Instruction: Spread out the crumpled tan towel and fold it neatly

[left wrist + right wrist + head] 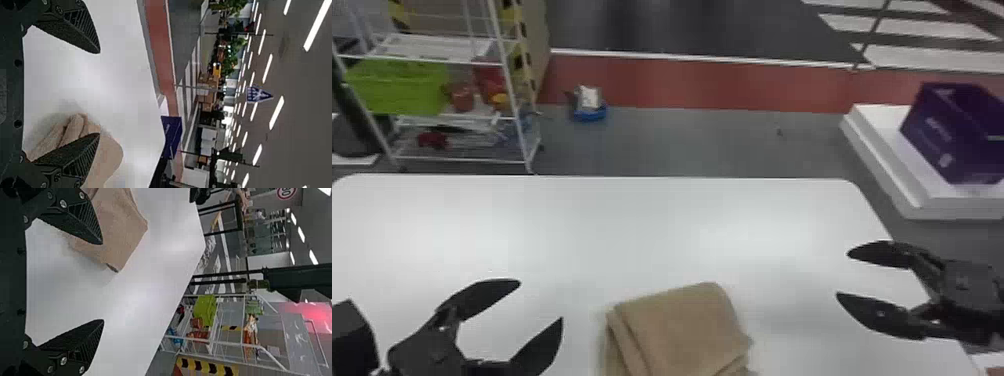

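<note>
Tan towel (682,325) on the white table (632,225), between 2 grippers: layered in uneven folds. Spreading and neat folding apparently remain. Left gripper (541,301) and right gripper (843,274): each spread, pinching nothing. The tabletop is smooth, with rounded far corners. Beyond: a white wire rack (518,120) at left; a purple box (957,135) on a white platform (887,160) at right.
</note>
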